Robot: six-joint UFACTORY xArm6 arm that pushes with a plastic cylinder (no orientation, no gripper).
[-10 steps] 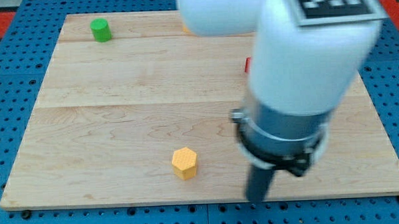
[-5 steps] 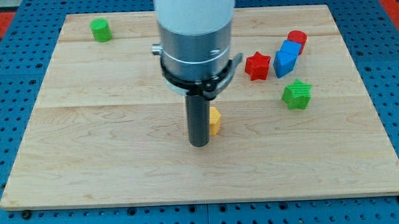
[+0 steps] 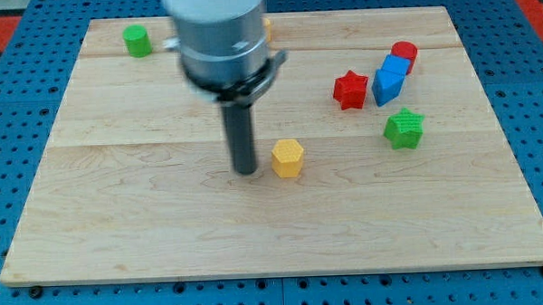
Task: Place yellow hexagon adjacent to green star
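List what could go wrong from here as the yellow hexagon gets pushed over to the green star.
1. My tip sits just to the view's left of the yellow hexagon, slightly lower. An off-centre push could make the block spin or slip off the rod.
2. The green star lies to the view's right and a little higher. A hard push might ram it and knock it away.
3. The red star and blue block stand just above the green star; drifting upward could disturb them.

The arm's lower part is a broad grey metallic cylinder, blurred at its upper edge where it leaves the view's top. Below it sits a dark collar — a black ring with small lugs jutting out at either side. From the collar hangs a straight dark rod, smooth and round, ending in my tip — flat-cut.
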